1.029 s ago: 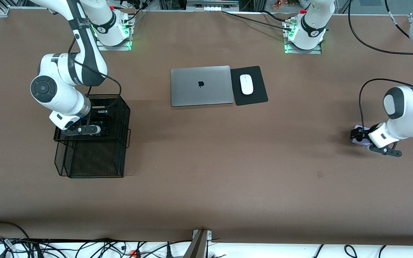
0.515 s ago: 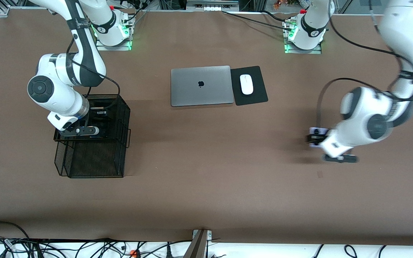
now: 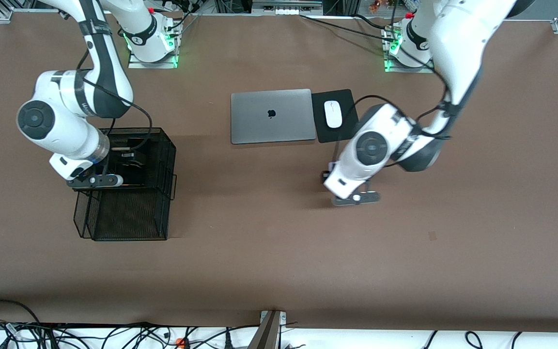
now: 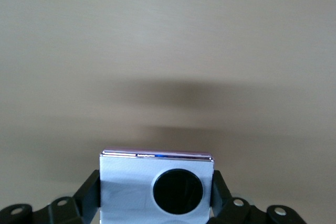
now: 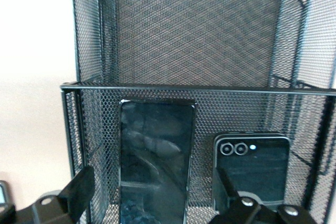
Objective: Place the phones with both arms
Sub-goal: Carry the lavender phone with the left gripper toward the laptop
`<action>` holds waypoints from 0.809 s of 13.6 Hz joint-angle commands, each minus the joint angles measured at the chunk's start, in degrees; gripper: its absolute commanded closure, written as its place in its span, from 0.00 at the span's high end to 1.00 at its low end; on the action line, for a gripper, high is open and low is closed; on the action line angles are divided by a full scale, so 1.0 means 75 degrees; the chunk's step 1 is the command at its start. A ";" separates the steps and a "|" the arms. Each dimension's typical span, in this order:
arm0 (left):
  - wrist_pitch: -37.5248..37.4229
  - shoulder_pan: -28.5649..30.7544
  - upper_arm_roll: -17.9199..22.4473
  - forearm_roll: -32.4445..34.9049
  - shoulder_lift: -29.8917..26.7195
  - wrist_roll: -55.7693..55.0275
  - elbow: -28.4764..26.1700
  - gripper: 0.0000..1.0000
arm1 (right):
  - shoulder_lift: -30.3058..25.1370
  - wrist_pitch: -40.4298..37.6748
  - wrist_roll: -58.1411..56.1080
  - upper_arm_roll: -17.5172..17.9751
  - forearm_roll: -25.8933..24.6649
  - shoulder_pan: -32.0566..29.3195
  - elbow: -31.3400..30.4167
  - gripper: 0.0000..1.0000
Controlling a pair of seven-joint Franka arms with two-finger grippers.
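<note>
Left tool [image 4: 156, 203]: clamped on the lilac phone [image 4: 156, 188], one finger on each side edge, one black circle on the face showing in the left wrist view. It's in the air over bare tabletop [image 3: 279, 252] around mid-table, just off the corner of the black mouse pad [image 3: 335, 115] on the side toward the front edge. In the front view the tool is mostly hidden under the left arm's wrist [image 3: 356, 167]; only a dark bit shows at [image 3: 326, 175].

Right tool [image 5: 152, 198]: fingers apart, nothing between them. It sits over the upper tier of the black mesh rack [image 3: 124, 186], which stands near the right arm's end of the tabletop, roughly midway between the base edge and the front edge.

Rack contents, seen in the right wrist view:
- long black slab phone [image 5: 155, 161] lying flat in the upper tier
- squarish black folded phone [image 5: 253, 169] beside it in the same tier, two camera rings visible, a gap between the two phones

Both are apart from the tool's fingers. The lower tier sticks out toward the front edge; can't tell what's in it from the front view.

Silver laptop [image 3: 272, 116], lid closed, lies mid-table toward the base edge. The mouse pad touches its side, with the white mouse [image 3: 333, 114] on it.
</note>
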 commanded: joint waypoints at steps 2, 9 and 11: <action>-0.0229 -0.0929 0.0111 -0.0012 0.1149 -0.0692 0.1695 0.00 | 0.0043 -0.0751 -0.0166 0.0035 0.0113 -0.0170 0.0573 1.00; 0.0845 -0.2383 0.0613 0.0012 0.2499 -0.1210 0.3633 0.00 | 0.0090 -0.0892 -0.0260 0.0035 0.0113 -0.0311 0.0784 1.00; 0.1641 -0.2735 0.1152 0.0000 0.2675 -0.1351 0.3645 0.00 | 0.0090 -0.0892 -0.0283 0.0035 0.0113 -0.0311 0.0784 1.00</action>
